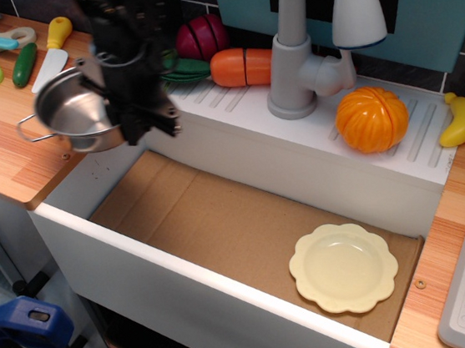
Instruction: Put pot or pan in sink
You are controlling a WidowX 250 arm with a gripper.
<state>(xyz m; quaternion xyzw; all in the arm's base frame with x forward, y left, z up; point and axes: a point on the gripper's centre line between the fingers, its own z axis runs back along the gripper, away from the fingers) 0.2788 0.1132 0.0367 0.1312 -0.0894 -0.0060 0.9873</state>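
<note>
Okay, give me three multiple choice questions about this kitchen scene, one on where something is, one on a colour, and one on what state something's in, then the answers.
1. Where does the scalloped plate lie?
A. on the wooden counter
B. on the sink floor, right end
C. on the ridged rim by the faucet

2. What colour is the plate?
A. pale yellow
B. blue
C. green

3. What state is the pot in?
A. resting flat on the counter
C. lying in the sink
B. held tilted in the air by the hand

Answers: 1 B, it sits on the brown cardboard floor near the right wall. 2 A, its surface is pale yellow. 3 B, the pot hangs tilted at the hand, over the sink's left edge.
</note>
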